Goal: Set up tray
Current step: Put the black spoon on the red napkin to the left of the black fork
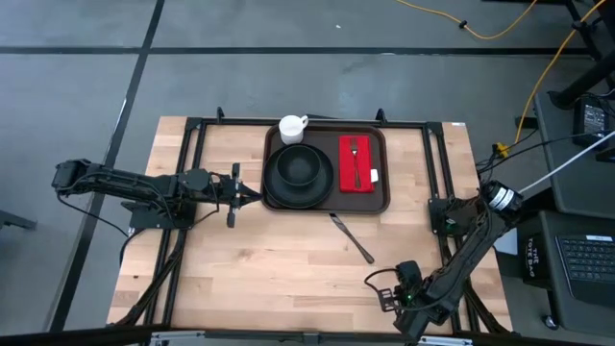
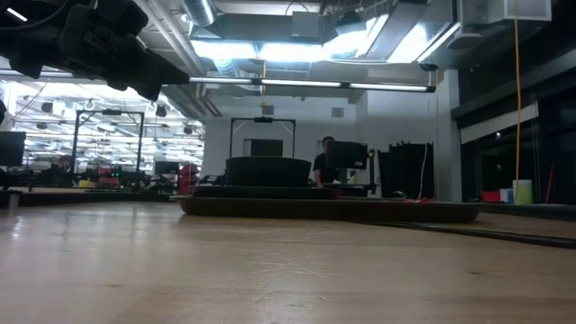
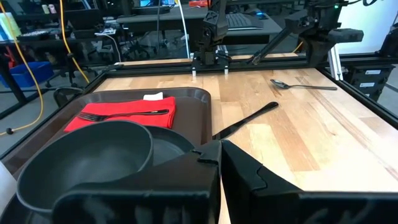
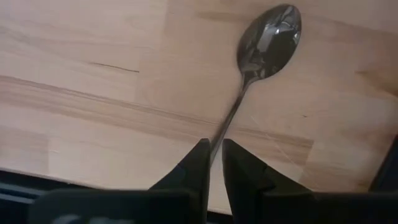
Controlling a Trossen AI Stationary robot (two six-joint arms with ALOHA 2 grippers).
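**Tray's loaded up, spoon sitting under the right pincer**

The dark brown tray, rectangular with rounded corners and a raised rim, sits at the far middle of the pale butcher-block wood surface. On it there's a round matte black plate with a black bowl nested on top, and beside that a red napkin folded into a rectangle with a dark fork lying along it. A white mug stands at the tray's far left corner. A slim dark knife lies at an angle on the bare wood just in front of the tray.

The left pincer is level with the plate's left edge, just beside the tray, fingers pressed together with nothing between them.

The right pincer is down at the near right corner, its two dark tips slightly apart above the thin handle of a shiny metal spoon resting on the wood.
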